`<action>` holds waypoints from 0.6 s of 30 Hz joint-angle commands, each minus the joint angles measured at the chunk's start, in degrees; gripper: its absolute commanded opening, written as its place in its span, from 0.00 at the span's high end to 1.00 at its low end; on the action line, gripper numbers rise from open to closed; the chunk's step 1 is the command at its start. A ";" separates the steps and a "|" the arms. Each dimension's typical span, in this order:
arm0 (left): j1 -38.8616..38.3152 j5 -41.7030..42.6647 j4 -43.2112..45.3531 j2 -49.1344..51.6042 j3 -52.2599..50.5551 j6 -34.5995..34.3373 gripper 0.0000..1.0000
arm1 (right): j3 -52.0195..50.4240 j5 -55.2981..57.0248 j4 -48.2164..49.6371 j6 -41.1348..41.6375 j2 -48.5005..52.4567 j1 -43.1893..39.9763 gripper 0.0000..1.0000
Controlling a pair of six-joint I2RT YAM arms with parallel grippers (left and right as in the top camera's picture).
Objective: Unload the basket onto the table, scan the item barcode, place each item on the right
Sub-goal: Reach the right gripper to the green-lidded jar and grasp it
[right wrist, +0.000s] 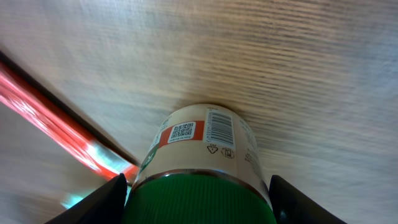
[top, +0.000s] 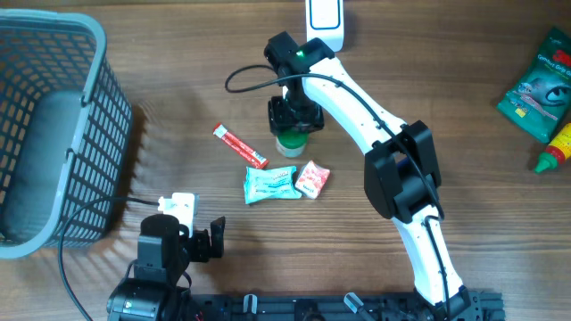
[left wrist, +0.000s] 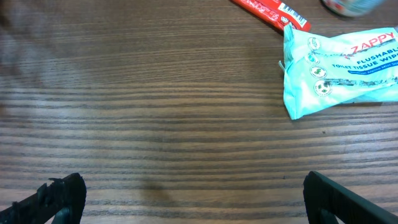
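Note:
A small jar with a green lid (top: 290,143) stands on the wooden table near the middle. In the right wrist view the jar (right wrist: 199,143) fills the lower centre, and its label shows a barcode (right wrist: 219,127) and a QR code. My right gripper (top: 294,116) holds it, with its fingers closed on either side of the lid (right wrist: 199,199). A white scanner (top: 323,22) sits at the back edge. My left gripper (top: 192,234) rests near the front edge, open wide and holding nothing (left wrist: 196,193).
A red stick packet (top: 239,145), a teal wipes pack (top: 270,184) and a pink packet (top: 312,178) lie just in front of the jar. A grey basket (top: 53,134) stands at the left. A green packet (top: 540,85) and a yellow bottle (top: 555,150) lie at the far right.

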 commanded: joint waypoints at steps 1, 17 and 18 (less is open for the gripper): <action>-0.31 -0.57 0.13 -0.04 -0.07 -0.13 0.00 | -0.15 9.79 -3.26 -21.31 0.63 -0.17 0.24; -0.31 -0.57 0.13 -0.04 -0.07 -0.13 0.00 | 5.27 15.82 -6.82 0.07 -11.26 1.68 0.01; -0.31 -0.57 0.13 -0.04 -0.07 -0.13 0.00 | 5.27 15.80 -7.48 7.02 -12.22 1.60 0.00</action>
